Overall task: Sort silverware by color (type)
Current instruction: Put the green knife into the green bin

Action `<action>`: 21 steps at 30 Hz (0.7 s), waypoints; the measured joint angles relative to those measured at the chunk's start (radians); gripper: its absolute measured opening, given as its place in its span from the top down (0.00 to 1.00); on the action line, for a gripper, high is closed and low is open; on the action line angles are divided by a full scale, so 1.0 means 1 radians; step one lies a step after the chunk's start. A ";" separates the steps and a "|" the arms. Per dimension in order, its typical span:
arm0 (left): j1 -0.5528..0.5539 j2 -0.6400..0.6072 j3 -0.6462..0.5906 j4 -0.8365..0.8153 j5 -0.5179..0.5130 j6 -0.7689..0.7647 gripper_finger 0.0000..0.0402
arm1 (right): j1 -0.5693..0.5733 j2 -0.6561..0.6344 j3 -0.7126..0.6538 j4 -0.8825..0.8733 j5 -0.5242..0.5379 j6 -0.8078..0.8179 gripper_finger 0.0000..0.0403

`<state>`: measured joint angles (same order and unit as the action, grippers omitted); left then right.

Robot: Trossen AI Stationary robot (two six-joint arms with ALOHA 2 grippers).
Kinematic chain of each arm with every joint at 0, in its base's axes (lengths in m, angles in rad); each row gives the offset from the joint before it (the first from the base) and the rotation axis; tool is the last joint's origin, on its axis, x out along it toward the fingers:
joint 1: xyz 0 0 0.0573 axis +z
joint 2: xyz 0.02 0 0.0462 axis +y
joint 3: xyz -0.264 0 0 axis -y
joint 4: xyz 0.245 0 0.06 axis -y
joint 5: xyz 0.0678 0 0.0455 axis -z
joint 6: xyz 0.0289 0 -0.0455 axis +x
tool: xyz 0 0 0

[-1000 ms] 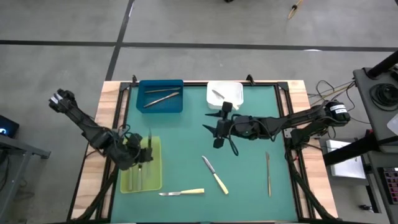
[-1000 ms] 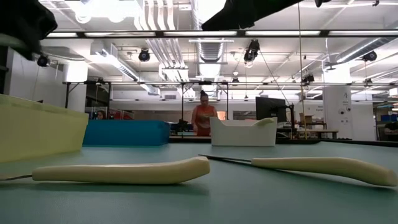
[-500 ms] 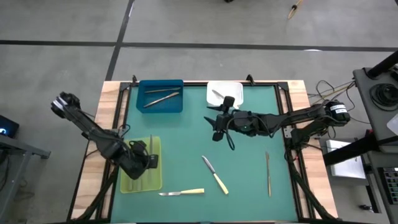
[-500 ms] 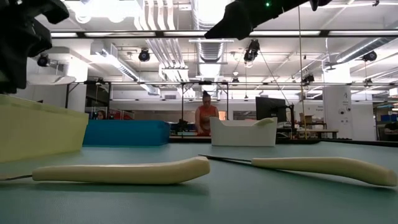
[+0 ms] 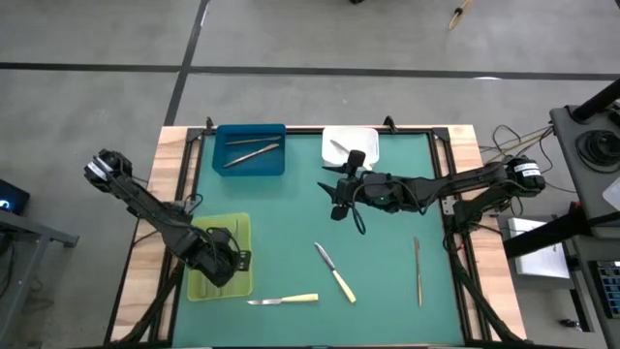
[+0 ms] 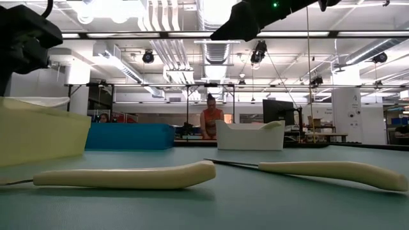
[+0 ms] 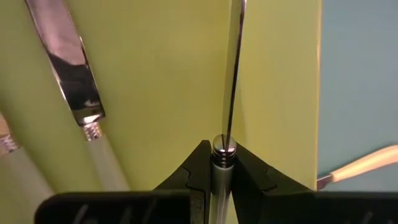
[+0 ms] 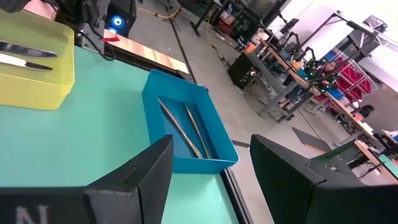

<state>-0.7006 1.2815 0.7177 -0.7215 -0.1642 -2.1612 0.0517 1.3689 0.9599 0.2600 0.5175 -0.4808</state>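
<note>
My left gripper (image 5: 231,260) hangs over the yellow-green tray (image 5: 207,286) at the near left, pointing steeply down, shut on a knife with a pale handle. The knife's blade (image 7: 234,74) runs edge-on over the tray floor beside its wall. Two more pale-handled knives (image 7: 74,81) lie flat in that tray. My right gripper (image 5: 331,197) hovers open above mid-table, near the white tray (image 5: 365,138). On the mat lie two pale-handled knives (image 5: 335,272) (image 5: 284,301) and a grey utensil (image 5: 418,269). My left gripper pinches the knife's pale handle (image 7: 222,171) between its two fingers, just behind the metal collar (image 7: 224,147). The fingers come from above, slanting down, and cross the knife. The blade points away and down into the tray; whether its tip touches the floor I cannot tell.
The blue tray (image 5: 225,165) at the far left holds two grey utensils (image 8: 183,127). The white tray holds one utensil. Bare green mat lies between the trays and the loose knives. A person (image 6: 209,122) stands in the room beyond the table.
My left gripper has come down toward the yellow-green tray and a little toward the near edge, tipping steeper, still shut on the knife. The knife's blade, earlier seen sticking out past the gripper toward the far edge, now sits lower over the tray.
</note>
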 joint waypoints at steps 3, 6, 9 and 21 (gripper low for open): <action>0.000 0.011 0.000 0.006 0.001 -0.006 0.95 | 0.000 0.000 0.000 0.000 0.000 0.001 0.49; 0.000 0.019 0.000 0.005 0.015 -0.008 0.94 | 0.000 0.000 0.000 0.000 0.000 0.001 0.49; 0.000 0.027 0.000 0.005 0.018 -0.014 0.92 | 0.000 0.000 0.000 0.000 0.000 0.000 0.49; 0.000 0.060 0.000 0.006 0.018 -0.014 0.90 | 0.000 0.000 -0.001 0.000 0.000 -0.002 0.49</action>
<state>-0.7010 1.3411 0.7177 -0.7160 -0.1459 -2.1754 0.0517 1.3689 0.9592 0.2600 0.5175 -0.4828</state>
